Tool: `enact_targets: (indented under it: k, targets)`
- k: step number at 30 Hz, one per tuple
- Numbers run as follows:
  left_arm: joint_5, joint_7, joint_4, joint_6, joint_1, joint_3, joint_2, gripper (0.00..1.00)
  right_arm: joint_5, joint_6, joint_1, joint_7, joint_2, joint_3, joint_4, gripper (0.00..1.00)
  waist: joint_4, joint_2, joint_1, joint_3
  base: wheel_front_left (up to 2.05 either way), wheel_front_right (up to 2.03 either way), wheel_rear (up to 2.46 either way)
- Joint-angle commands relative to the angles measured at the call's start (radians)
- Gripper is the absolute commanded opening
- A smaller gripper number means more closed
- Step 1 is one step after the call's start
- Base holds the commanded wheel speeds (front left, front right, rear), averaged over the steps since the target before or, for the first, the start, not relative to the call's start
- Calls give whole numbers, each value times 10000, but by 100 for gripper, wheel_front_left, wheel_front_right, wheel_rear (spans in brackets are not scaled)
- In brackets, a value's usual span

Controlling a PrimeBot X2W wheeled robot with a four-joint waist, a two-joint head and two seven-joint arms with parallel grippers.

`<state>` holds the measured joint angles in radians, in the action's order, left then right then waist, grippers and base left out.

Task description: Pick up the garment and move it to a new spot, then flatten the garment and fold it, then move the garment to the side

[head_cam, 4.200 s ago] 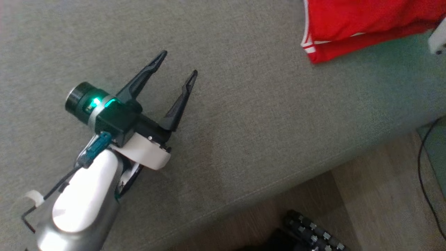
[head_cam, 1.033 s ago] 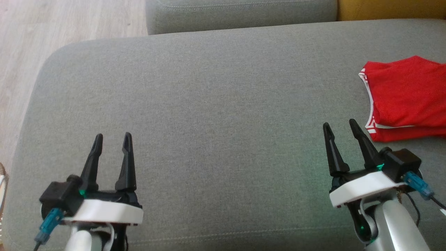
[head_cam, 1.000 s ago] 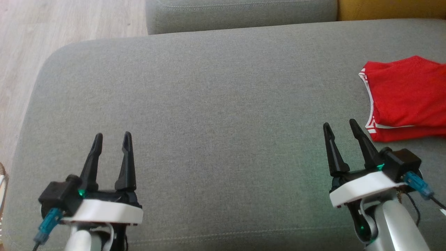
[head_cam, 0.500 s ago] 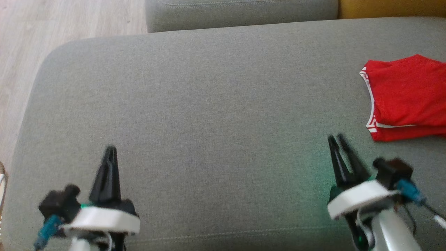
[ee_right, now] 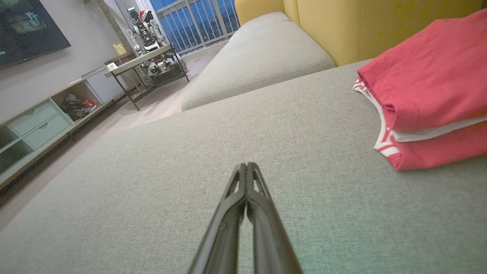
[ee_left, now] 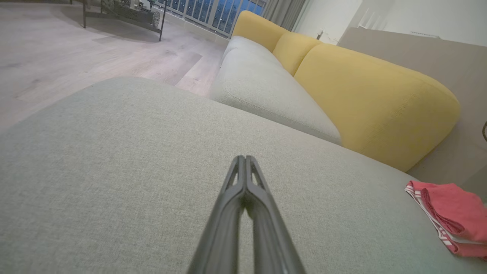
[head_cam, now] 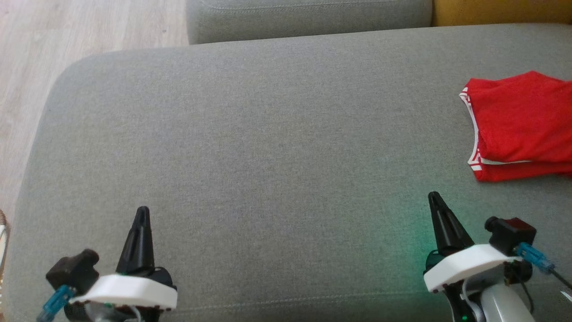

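red white-trimmed garment (head_cam: 520, 125), folded, on sofa (head_cam: 277, 134); left claw (head_cam: 143, 210), right claw (head_cam: 433, 196) pressed together

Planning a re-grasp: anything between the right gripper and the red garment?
Nothing visible. Just bare grey cushion lies between the right gripper, which is shut, and the folded red garment ahead and to its right. The two are apart, not touching.
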<state>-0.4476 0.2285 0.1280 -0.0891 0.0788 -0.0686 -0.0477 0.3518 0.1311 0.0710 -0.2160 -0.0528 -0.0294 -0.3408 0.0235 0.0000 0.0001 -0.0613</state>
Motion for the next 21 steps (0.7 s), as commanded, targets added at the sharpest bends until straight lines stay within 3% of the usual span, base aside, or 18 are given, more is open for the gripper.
enact_targets:
  k: [1, 21]
  targets:
    - [-177, -60, -289, -37, -437, 106, -76, 0, 220, 0, 384, 53, -35, 67, 383, 0, -1, 0, 0, 3, 0, 0, 0]
    - [-2342, -564, -16, -108, -696, 289, -159, 0, 2489, -1, 378, 594, -63, 260, 488, 0, -43, 0, 0, 107, 0, 0, 0]
